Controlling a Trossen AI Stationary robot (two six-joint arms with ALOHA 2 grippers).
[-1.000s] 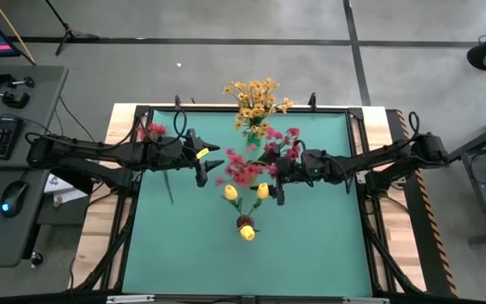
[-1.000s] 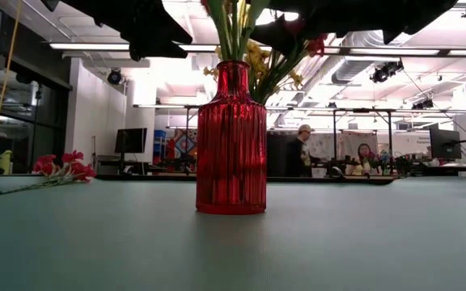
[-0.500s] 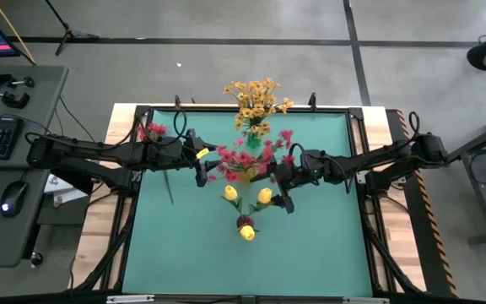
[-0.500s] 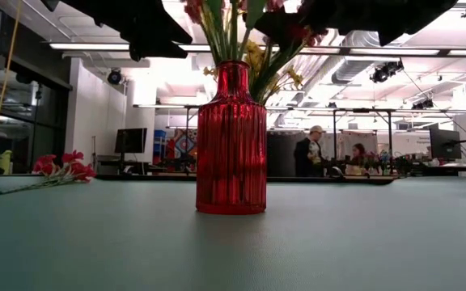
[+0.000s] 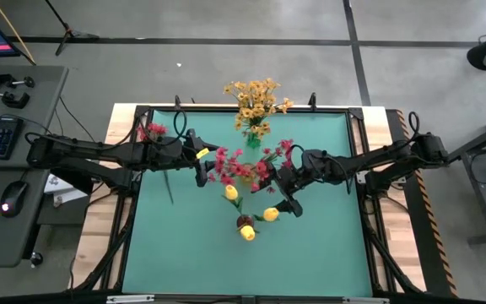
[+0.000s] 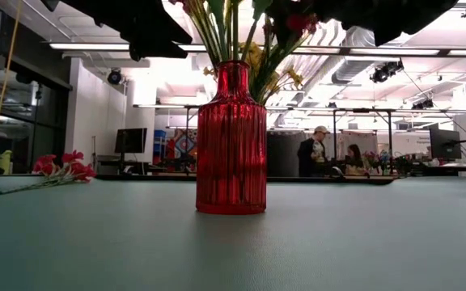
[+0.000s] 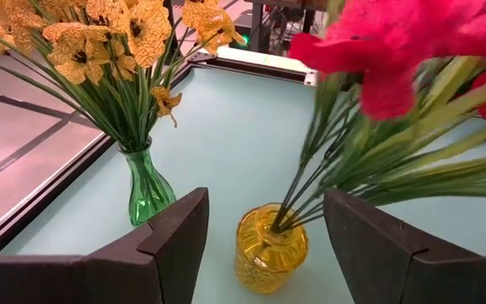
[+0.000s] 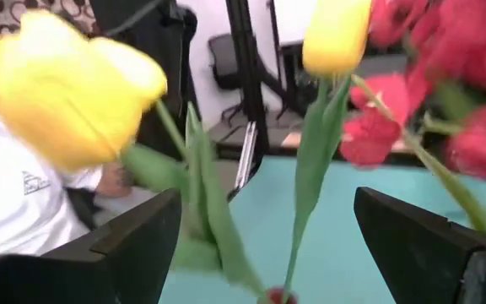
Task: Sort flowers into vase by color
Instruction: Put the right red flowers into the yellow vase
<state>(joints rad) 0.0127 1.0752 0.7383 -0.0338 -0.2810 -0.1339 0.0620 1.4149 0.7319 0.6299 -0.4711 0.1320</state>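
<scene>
The high view shows my left gripper [image 5: 202, 167] open beside the pink-red cluster [image 5: 243, 165]. In the left wrist view that cluster [image 7: 412, 51] stands with its stalks in a yellow vase [image 7: 270, 247], and the open fingers of my left gripper [image 7: 266, 198] frame the vase without touching it. An orange-yellow spray [image 5: 256, 101] stands in a green vase [image 7: 146, 184]. My right gripper [image 5: 283, 196] is open over the red vase [image 6: 231, 141], with yellow tulips [image 8: 336, 34] rising between its fingers. One pink flower [image 5: 152, 131] lies on the mat. My right gripper stands open around the tulip stalks [image 8: 306, 194] nearly level from the right. A yellow bud [image 5: 270, 214] sits close to one finger [image 5: 292, 207]. I cannot tell whether they touch.
All vases stand close together in the middle and far part of the green mat [image 5: 184, 245]. The loose pink flower [image 6: 59, 170] lies near the mat's far left corner. Bare mat spreads toward the near edge and both near corners. People stand in the room beyond [image 6: 310, 153].
My right gripper has moved toward the near edge and slightly right. One yellow tulip has swung with it toward the near edge, away from the others. The pink-red cluster has swung toward the table's left and spread out over the yellow vase.
</scene>
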